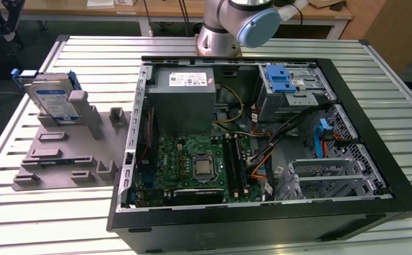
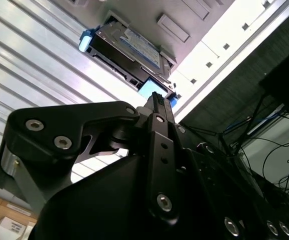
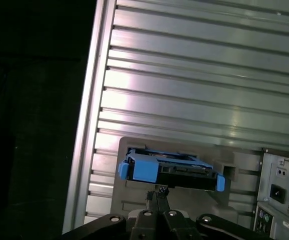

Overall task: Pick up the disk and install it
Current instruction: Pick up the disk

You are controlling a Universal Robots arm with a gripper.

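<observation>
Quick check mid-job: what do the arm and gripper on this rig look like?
The arm is smooth silver-grey tubing with a round pale blue joint cap. In both wrist views the gripper is matte black, built from flat linkage plates with rounded ends, fastened by round silver screw heads. I can make out no markings.

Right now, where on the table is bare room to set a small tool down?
Bare ribbed table shows at the exterior view's lower left, beside the grey fixture plate, and between the disk and the arm's base. Inside the open computer case it is crowded.
</observation>
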